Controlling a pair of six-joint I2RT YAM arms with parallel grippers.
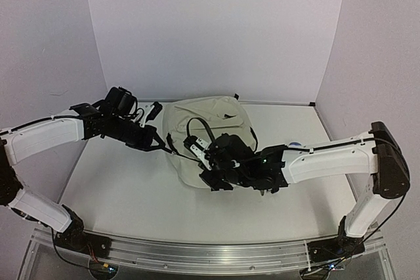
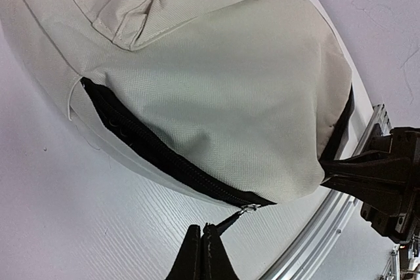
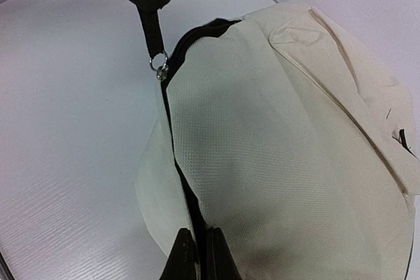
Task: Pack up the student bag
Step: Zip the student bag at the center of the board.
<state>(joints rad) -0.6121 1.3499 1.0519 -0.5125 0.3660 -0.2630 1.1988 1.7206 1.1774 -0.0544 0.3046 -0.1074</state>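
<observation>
Both grippers closed on the large cream fabric student bag [image 1: 203, 108].
The left gripper [image 2: 202, 254] pinches its thin black zipper pull tab [image 2: 226, 221]; the right gripper [image 3: 197, 254] clamps the cloth at the zipper seam. It lies on the white table [image 1: 118, 188] between the arms.

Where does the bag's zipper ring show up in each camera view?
Left wrist: zipper ring at bottom centre, just above the shut left gripper.
Right wrist: zipper ring at upper left, under the black pull tab.
Top external: too small to make out; it would be by the left gripper's tip at the student bag's left edge.
Shared landmark: the bag's black zipper line.
</observation>
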